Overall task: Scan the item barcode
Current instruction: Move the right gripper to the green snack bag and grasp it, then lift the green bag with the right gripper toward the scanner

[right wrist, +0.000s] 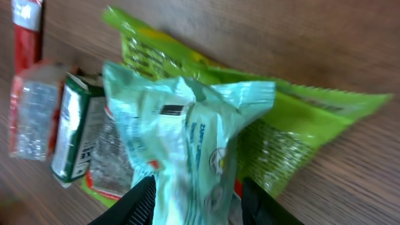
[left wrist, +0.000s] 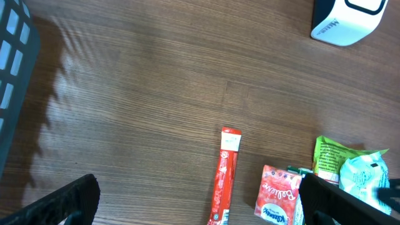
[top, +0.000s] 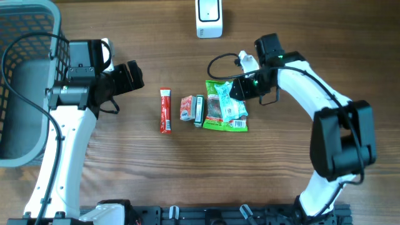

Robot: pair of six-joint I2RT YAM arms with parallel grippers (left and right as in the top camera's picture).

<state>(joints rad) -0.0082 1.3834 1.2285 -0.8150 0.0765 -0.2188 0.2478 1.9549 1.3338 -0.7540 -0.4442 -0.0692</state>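
A pale teal packet (top: 230, 103) with a small barcode lies on top of a green snack bag (top: 219, 120) at the table's middle. My right gripper (top: 240, 87) reaches it from the right. In the right wrist view that gripper (right wrist: 197, 200) has a finger on each side of the bunched teal packet (right wrist: 181, 137) and is closing on it. The white scanner (top: 209, 19) stands at the far edge. My left gripper (top: 134, 76) hangs open to the left of the items, with the red stick pack and the red tissue pack between its fingers in the left wrist view (left wrist: 200, 206).
A red stick pack (top: 165, 110), a red tissue pack (top: 187, 107) and a green-and-white box (top: 199, 110) lie in a row left of the green bag. A grey plastic basket (top: 25, 37) fills the far left. A black cable loops beside the right wrist.
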